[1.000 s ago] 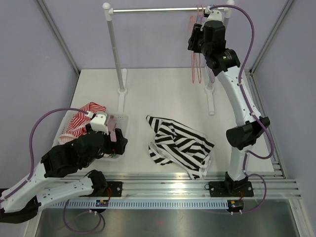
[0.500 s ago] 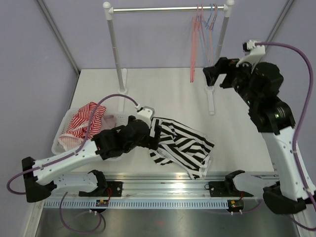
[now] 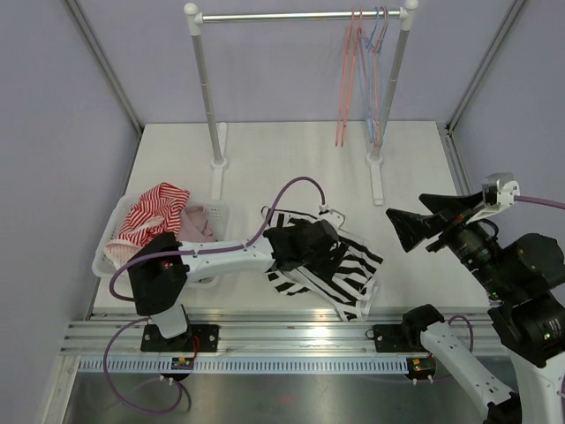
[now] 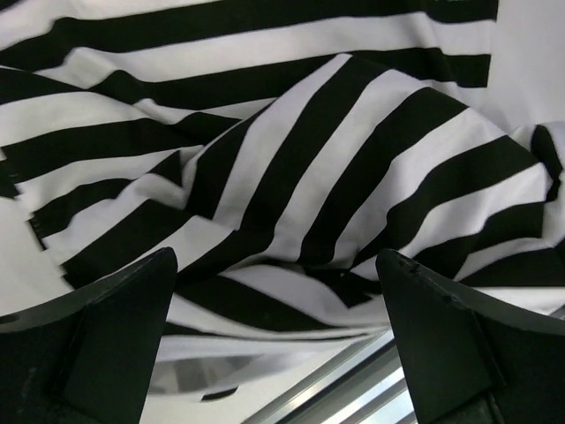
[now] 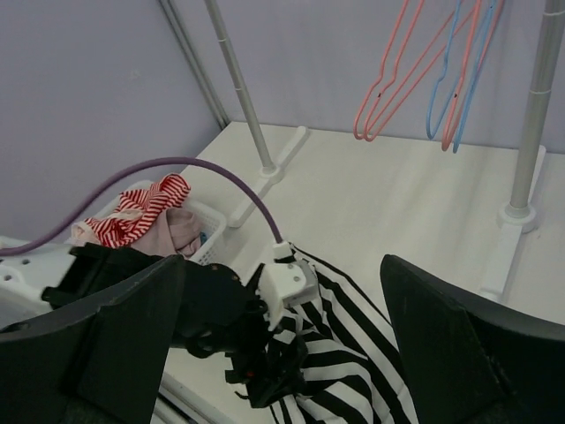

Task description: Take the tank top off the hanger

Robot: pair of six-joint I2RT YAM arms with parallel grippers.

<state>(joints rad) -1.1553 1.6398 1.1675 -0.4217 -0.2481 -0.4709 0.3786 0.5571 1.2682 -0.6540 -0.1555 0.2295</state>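
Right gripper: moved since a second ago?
Yes. The right gripper left the hangers at the rail and came back toward the table's near right edge, now nearer than the rack's right post, jaws open.

Top view: fixed high behind the near edge, looking down and forward over the whole bench to the rack.
Left wrist: very close, facing down onto the striped tank top.
Right wrist: raised, well back, facing the rack across the bench. It shares the tank top, basket and hangers with the top view.
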